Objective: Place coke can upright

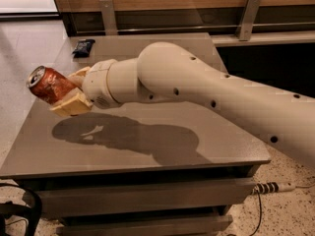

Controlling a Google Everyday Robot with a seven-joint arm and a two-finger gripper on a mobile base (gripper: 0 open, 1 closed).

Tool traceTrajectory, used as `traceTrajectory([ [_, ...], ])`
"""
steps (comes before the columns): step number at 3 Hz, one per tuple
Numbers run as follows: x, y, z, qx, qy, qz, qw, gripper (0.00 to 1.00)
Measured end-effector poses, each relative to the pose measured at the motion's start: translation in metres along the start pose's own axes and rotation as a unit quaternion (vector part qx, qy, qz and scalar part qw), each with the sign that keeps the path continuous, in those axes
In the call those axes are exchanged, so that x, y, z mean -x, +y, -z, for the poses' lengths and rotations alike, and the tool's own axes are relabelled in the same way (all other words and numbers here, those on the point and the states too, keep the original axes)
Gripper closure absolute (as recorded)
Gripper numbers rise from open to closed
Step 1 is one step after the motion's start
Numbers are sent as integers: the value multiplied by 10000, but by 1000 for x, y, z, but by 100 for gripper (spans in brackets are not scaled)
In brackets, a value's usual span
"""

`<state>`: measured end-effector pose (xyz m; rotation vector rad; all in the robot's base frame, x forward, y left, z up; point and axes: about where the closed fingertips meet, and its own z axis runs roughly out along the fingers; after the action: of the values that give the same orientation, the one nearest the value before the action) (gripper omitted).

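Observation:
The coke can (47, 84) is red-orange with a silver rimmed end facing left. It is held tilted, almost on its side, above the left edge of the grey table (147, 146). My gripper (69, 92) is shut on the can, with tan fingers (71, 106) above and below it. The white arm (197, 90) reaches in from the right across the table. The can's shadow falls on the tabletop below.
A small dark blue wrapper (83, 47) lies at the table's far left corner. A wooden wall with metal brackets (248, 16) runs behind the table. Cables (273, 187) lie on the speckled floor at the right, and drawers sit under the tabletop.

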<state>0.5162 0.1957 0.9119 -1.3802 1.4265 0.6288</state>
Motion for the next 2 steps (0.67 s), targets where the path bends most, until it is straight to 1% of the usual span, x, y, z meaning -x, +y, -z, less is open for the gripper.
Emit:
traceTrajectory([
  [1,2,8,-11,-36,-337,-100,9994,100],
  [2,-11,8,-15,-55,-572,-471,9972,100],
])
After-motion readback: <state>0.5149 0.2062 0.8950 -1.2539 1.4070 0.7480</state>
